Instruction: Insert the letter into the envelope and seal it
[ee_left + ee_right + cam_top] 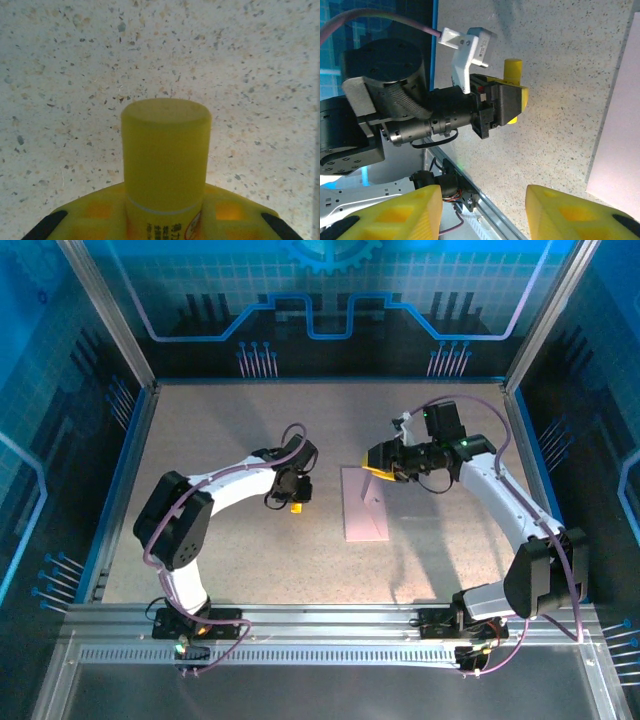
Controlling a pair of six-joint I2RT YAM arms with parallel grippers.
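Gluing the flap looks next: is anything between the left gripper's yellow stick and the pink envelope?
Nothing visible does. Bare table lies between the yellow stick, held in the left gripper, and the envelope. The right gripper is at the envelope's far end, open.

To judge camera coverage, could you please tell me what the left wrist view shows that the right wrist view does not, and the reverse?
Left wrist view: printed lettering low on the yellow plastic cylindrical stick, seen close up. Right wrist view: the flat pale pink paper envelope at the right edge, the right gripper open and empty, and the left arm's grey wrist. Shared: the stick clamped in the left gripper, and the speckled beige table.
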